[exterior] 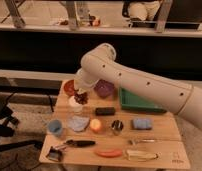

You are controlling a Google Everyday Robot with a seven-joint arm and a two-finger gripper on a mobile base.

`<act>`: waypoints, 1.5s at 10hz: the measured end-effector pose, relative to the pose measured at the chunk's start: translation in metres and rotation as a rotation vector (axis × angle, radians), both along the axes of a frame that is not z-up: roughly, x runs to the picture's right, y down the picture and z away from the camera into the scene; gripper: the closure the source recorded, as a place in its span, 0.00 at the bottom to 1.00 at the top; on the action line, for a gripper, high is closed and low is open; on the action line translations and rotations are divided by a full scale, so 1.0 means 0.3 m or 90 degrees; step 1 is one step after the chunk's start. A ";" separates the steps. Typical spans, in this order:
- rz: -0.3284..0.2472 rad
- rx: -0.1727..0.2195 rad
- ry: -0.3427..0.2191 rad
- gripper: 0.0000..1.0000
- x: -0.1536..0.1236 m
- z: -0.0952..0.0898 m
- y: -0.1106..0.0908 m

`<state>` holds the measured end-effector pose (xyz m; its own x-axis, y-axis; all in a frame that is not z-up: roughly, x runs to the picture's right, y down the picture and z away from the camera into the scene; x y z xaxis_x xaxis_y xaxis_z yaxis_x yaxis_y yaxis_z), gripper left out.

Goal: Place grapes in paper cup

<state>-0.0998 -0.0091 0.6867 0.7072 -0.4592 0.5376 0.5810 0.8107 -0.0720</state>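
Observation:
The dark red-purple grapes [83,97] hang under my gripper [81,94], just above and to the right of the white paper cup [74,104] at the table's back left. The gripper is shut on the grapes. The white arm [139,82] reaches in from the right and hides part of the table behind it.
A red bowl [69,87] and a purple bowl [104,89] stand at the back, a green tray [139,102] at right. In front lie a black block [105,111], light blue cup [55,127], orange fruit [96,124], metal cup [116,126], blue sponge [142,123] and utensils.

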 end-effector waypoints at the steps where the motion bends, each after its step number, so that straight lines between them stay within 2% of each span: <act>1: -0.004 0.001 -0.007 0.98 -0.011 0.007 -0.006; 8: -0.048 0.020 -0.051 0.98 -0.128 0.015 -0.040; 15: -0.053 0.023 -0.073 0.98 -0.164 0.061 -0.055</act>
